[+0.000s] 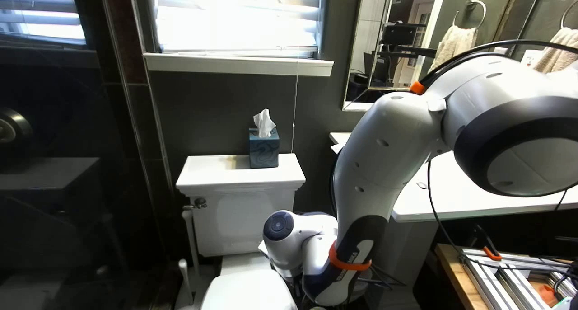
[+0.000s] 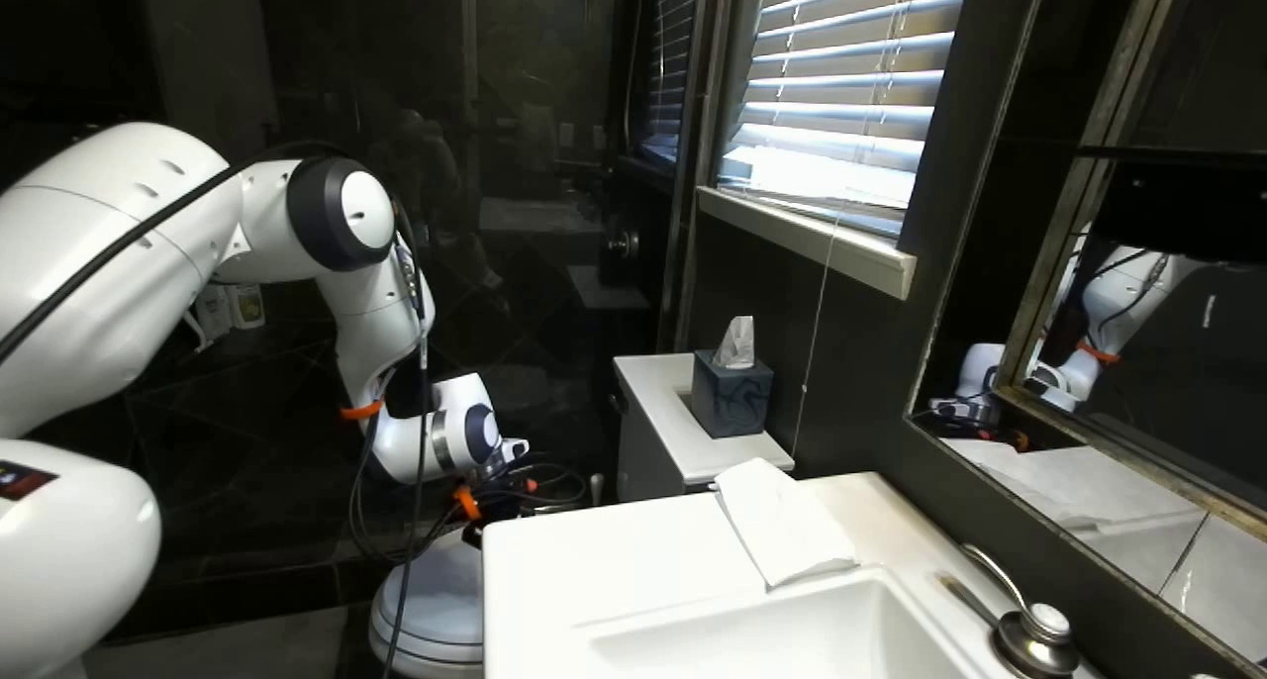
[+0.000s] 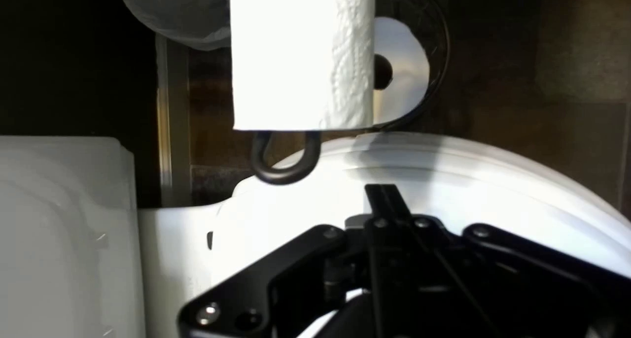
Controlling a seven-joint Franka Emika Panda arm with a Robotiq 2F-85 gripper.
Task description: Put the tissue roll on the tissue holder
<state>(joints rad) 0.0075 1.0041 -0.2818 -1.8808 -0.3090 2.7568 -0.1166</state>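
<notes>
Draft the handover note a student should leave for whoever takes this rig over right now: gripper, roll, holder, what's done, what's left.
Gripper: shut and empty, over the white toilet in the wrist view, apart from the roll.
Tissue roll: appears to hang on the tissue holder, whose dark loop sticks out past the roll's lower edge in that view. Another white roll shows partly hidden behind it.
Done: the roll looks to be on the holder and free of the gripper.
Left: probably just check the seating, as the roll's top is out of frame, then back away.

Bathroom, judging by toilet (image 1: 241, 233), sink (image 2: 792, 634) in white counter (image 2: 614, 560), framed mirror (image 2: 1168, 362), hanging towel (image 1: 456, 45)
</notes>
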